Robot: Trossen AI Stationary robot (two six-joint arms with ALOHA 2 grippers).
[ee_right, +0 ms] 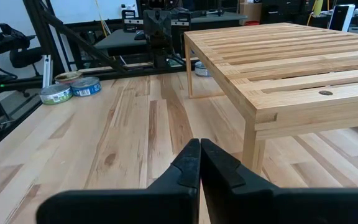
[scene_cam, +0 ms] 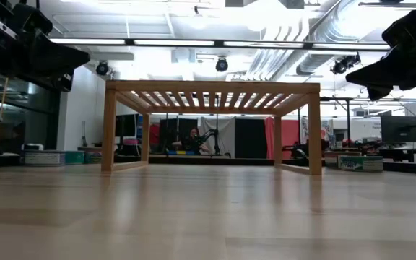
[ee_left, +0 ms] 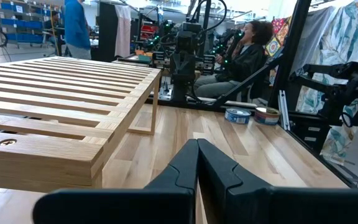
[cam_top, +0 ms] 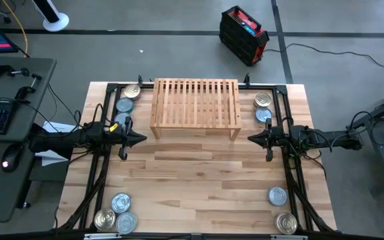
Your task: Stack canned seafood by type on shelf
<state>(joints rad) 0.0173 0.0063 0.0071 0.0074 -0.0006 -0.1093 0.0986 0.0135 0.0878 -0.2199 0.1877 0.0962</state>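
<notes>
We find the shelf [cam_top: 195, 107] standing at upper centre of the high view, on the table [cam_top: 199, 180], its slatted top bare. No tin rests on it.

The tins lie in four groups near the table's corners. At upper left of the high view, a gold tin [cam_top: 133, 91] sits above a blue tin [cam_top: 125, 105], with another tin partly hidden under the left arm. At upper right, a gold tin [cam_top: 263, 100] sits just above a blue tin [cam_top: 263, 115]. At lower left, three tins cluster close together: a blue one [cam_top: 121, 202], a gold one [cam_top: 105, 219] and a blue one [cam_top: 127, 223]. At lower right, a blue tin [cam_top: 277, 196] lies apart from a gold tin [cam_top: 285, 223].

The left gripper [cam_top: 141, 139] hangs at left of the high view, just off the shelf's lower-left corner, pointing toward centre. In its wrist view its fingers [ee_left: 179, 171] meet with no gap and hold nothing.

The right gripper [cam_top: 252, 139] mirrors it at right of the high view, just off the shelf's lower-right corner. Its fingers [ee_right: 188, 165] are likewise pressed together and empty.

In the low view both grippers sit high in the upper corners, clear of the table.

In the left wrist view, a seated person [ee_left: 244, 59] shows at upper centre beyond the table, and a standing person [ee_left: 76, 25] at upper left.
</notes>
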